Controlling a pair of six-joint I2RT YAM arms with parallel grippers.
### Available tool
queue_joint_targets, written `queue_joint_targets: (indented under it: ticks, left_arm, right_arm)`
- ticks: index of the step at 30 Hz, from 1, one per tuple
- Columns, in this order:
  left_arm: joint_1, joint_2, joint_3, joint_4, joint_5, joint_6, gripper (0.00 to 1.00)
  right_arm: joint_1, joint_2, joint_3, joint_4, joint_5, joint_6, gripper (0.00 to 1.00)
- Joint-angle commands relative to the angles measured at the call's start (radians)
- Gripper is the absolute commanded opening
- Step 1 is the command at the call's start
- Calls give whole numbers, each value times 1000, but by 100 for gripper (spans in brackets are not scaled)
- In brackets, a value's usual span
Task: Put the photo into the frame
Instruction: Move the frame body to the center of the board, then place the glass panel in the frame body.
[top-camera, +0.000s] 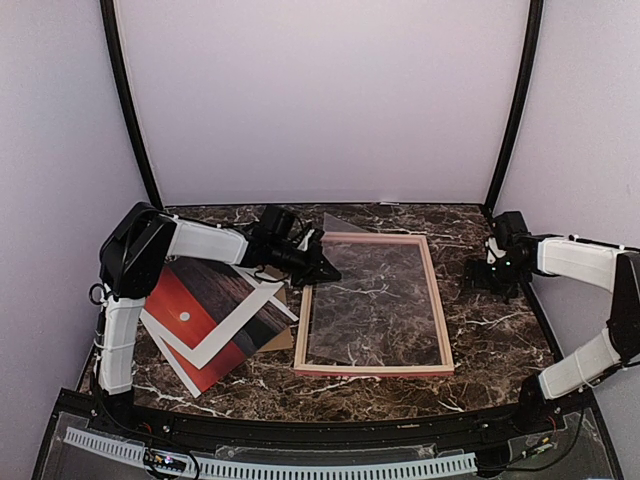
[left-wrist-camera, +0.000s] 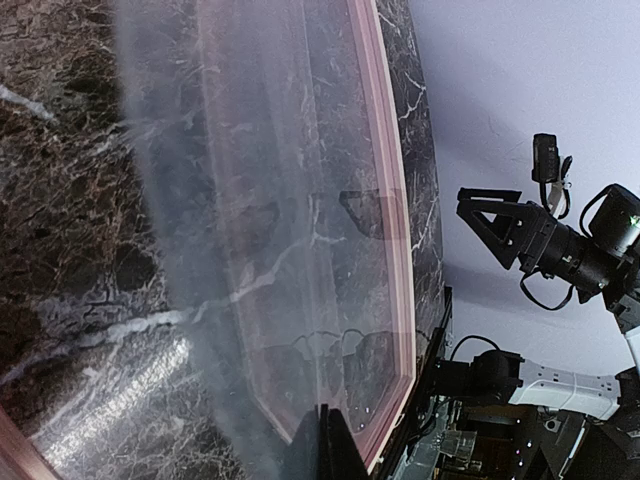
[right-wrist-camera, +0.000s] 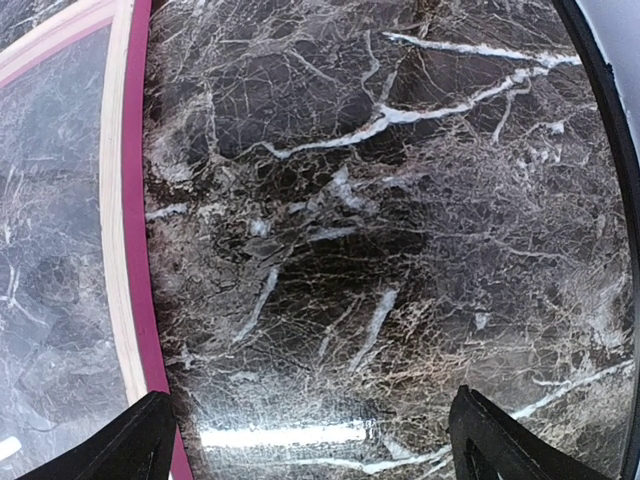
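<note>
The frame of pink wood lies flat at the table's middle. Its rail also shows in the left wrist view and the right wrist view. My left gripper is shut on the left edge of the frame's clear pane, which tilts up with its far-left corner raised. In the left wrist view my gripper pinches the hazy pane. The photo, a red sunset with a white border, lies face up at the left, partly under my left arm. My right gripper is open and empty over bare table, right of the frame.
A brown cardboard board lies under the photo's right edge, between photo and frame. The dark marble table has black corner posts at the back. My right arm's gripper shows in the left wrist view.
</note>
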Motion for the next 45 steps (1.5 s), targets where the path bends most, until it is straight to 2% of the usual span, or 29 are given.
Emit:
queue_joint_targets:
  ticks: [1, 45]
  left_arm:
    - [0, -6, 34, -25, 35, 33, 0]
    - [-1, 14, 89, -141, 15, 78, 0]
  right_arm:
    - [-3, 2, -1, 29, -13, -5, 97]
    - [-1, 24, -34, 58, -65, -1, 98]
